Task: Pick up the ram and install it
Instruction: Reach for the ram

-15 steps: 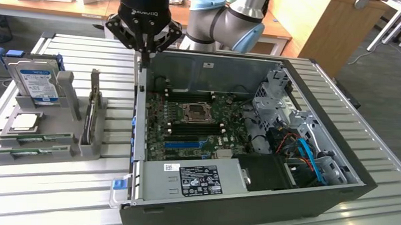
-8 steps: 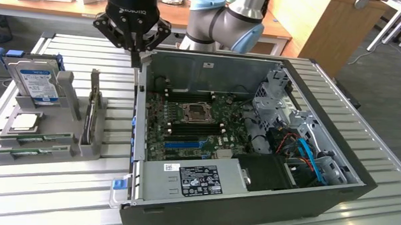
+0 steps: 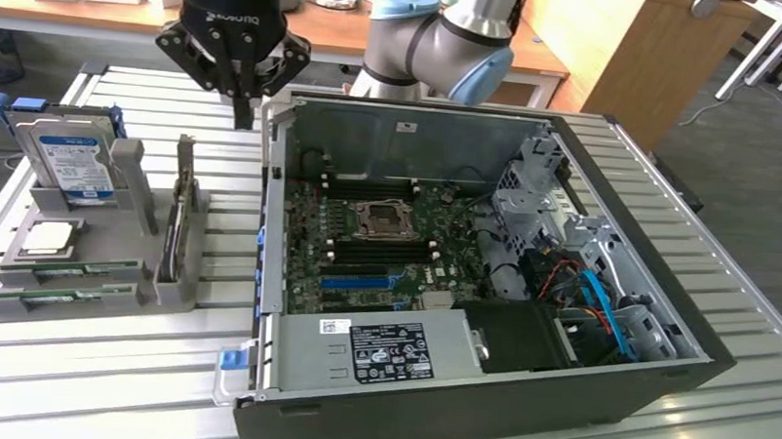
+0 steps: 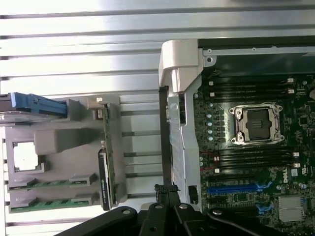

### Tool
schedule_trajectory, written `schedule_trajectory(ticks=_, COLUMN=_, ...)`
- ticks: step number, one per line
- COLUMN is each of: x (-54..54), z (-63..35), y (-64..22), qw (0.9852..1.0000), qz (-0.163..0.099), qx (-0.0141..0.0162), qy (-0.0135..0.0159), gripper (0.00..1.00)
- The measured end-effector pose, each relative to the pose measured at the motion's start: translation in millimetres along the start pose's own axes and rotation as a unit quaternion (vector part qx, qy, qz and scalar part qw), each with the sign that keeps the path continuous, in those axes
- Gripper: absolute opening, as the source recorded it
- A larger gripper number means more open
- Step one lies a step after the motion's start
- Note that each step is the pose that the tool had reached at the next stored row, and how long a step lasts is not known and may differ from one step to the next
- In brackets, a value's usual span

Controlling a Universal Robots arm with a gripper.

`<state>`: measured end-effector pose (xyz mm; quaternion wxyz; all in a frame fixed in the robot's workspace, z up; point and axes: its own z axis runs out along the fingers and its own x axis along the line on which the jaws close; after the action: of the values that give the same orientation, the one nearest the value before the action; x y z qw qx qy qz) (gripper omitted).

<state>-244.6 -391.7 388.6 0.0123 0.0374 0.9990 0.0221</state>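
PSU (image 3: 374, 351), white label up, sits in the nearest corner of the open case (image 3: 488, 418). The case is on a slatted table (image 3: 99, 385).

Grey holder (image 3: 167, 290) is on the table at the exterior view's left of the case, not touching it. Both sticks are in it, lying lengthwise on edge in its two nearest slots. Front ram (image 3: 76, 292) is closest, with rear ram (image 3: 84, 268) just behind it, parallel and apart. Nothing is gripping either one.

Behind them the CPU (image 3: 50, 237) lies flat in its pocket. Past that the hard drive (image 3: 68, 159) stands upright with blue rails. The card (image 3: 180, 212) stands on edge along the holder's case-side edge.

Inside the case the motherboard (image 3: 312, 236) lies flat with the socket (image 3: 384, 219) mid-board. Black ram slots (image 3: 383, 250) run on both sides of the socket.

Gripper (image 3: 245, 122) points down with its jaws pressed together and nothing between them. It hangs above bare table slats at the far end, in the gap between holder and case, just beside the case's far corner. It touches neither and is well apart from both ram sticks. In the wrist view the fingertips sit over the strip along the case wall, holder on one side and motherboard on the other.

Farthest back are the arm (image 3: 436, 45) and a wooden desk (image 3: 125, 17).
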Motion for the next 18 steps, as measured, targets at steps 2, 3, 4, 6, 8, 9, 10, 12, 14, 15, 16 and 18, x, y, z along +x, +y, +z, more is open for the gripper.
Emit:
schedule_trajectory(ticks=2, x=4.7, z=0.2, y=0.5, qw=1.0000, qz=0.000, qx=0.0000, qy=0.0000, gripper=0.11)
schedule_trajectory(ticks=3, x=7.0, z=0.2, y=0.8, qw=1.0000, qz=0.000, qx=0.0000, qy=0.0001, gripper=0.11)
schedule_trajectory(ticks=4, x=9.4, z=0.3, y=1.1, qw=1.0000, qz=0.000, qx=0.0000, qy=0.0001, gripper=0.11)
schedule_trajectory(ticks=6, x=14.0, z=0.4, y=1.5, qw=1.0000, qz=0.000, qx=0.0000, qy=0.0002, gripper=0.11)
schedule_trajectory(ticks=8, x=18.6, z=0.6, y=2.1, qw=1.0000, qz=0.000, qx=0.0000, qy=0.0002, gripper=0.11)
schedule_trajectory(ticks=9, x=20.9, z=0.6, y=2.3, qw=1.0000, qz=0.000, qx=0.0000, qy=0.0002, gripper=0.11)
schedule_trajectory(ticks=10, x=23.2, z=0.7, y=2.5, qw=1.0000, qz=0.000, qx=0.0000, qy=0.0003, gripper=0.11)
schedule_trajectory(ticks=12, x=28.0, z=0.9, y=3.0, qw=1.0000, qz=0.000, qx=0.0000, qy=0.0003, gripper=0.11)
schedule_trajectory(ticks=14, x=32.6, z=1.0, y=3.4, qw=1.0000, qz=0.000, qx=0.0000, qy=0.0003, gripper=0.11)
schedule_trajectory(ticks=15, x=34.8, z=1.1, y=3.6, qw=1.0000, qz=0.000, qx=0.0000, qy=0.0003, gripper=0.11)
schedule_trajectory(ticks=16, x=37.2, z=1.1, y=3.9, qw=1.0000, qz=0.000, qx=0.0000, qy=0.0004, gripper=0.11)
schedule_trajectory(ticks=18, x=42.0, z=1.3, y=4.4, qw=1.0000, qz=0.000, qx=0.0000, qy=0.0004, gripper=0.11)
